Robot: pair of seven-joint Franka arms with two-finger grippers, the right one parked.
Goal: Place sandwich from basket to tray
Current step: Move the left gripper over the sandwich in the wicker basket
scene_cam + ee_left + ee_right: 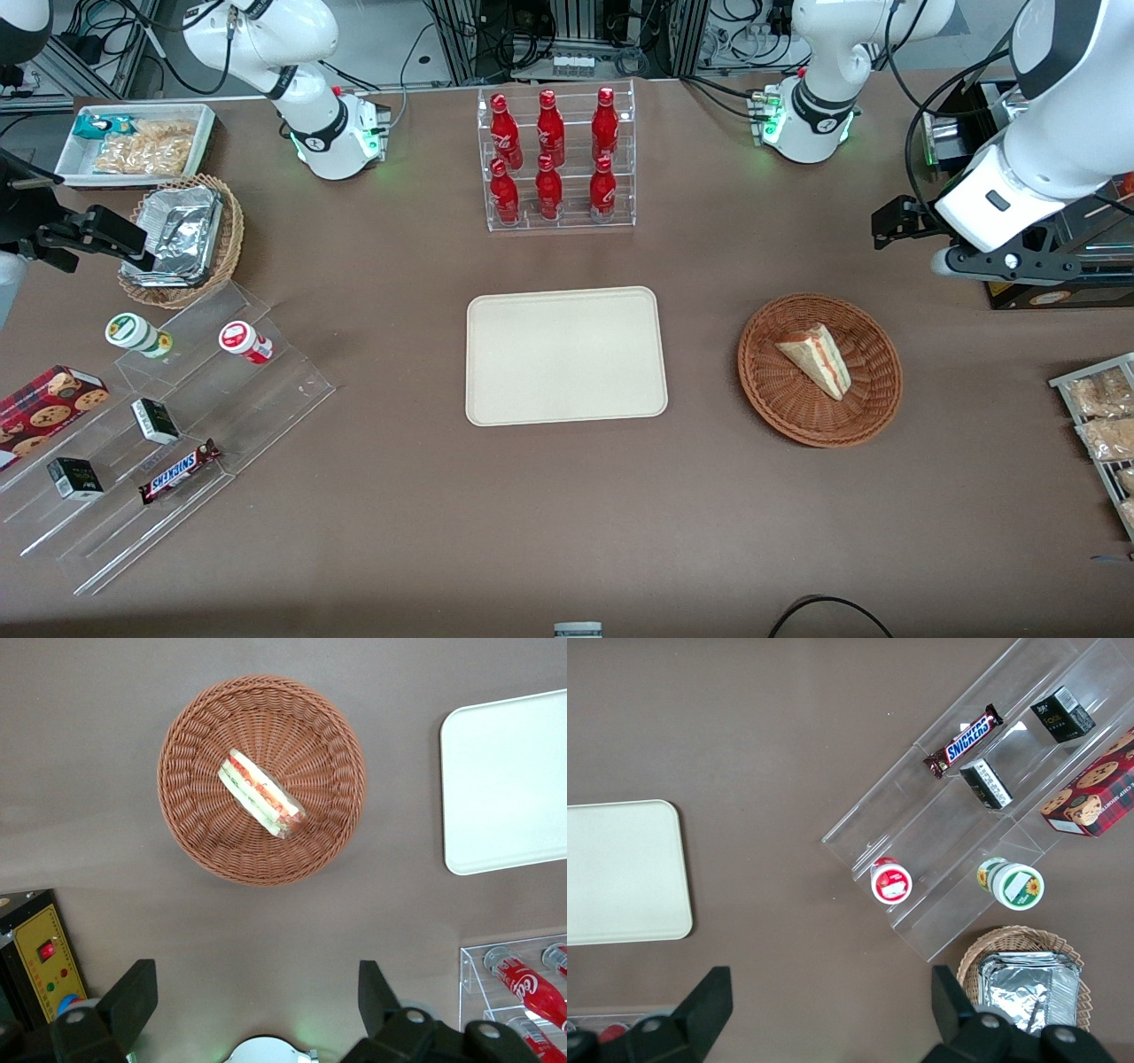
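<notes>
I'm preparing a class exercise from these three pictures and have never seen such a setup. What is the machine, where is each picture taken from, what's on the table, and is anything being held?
These are two white robot arms bolted to a brown table. One picture looks down at them from the front; the other two come from cameras on each arm's wrist. The working arm's end effector hangs open above the table, beside the basket, holding nothing. The sandwich lies in the basket. The tray sits bare mid-table. A rack of red bottles stands farther from the front camera than the tray, and clear steps with snacks lie toward the parked arm's end.
</notes>
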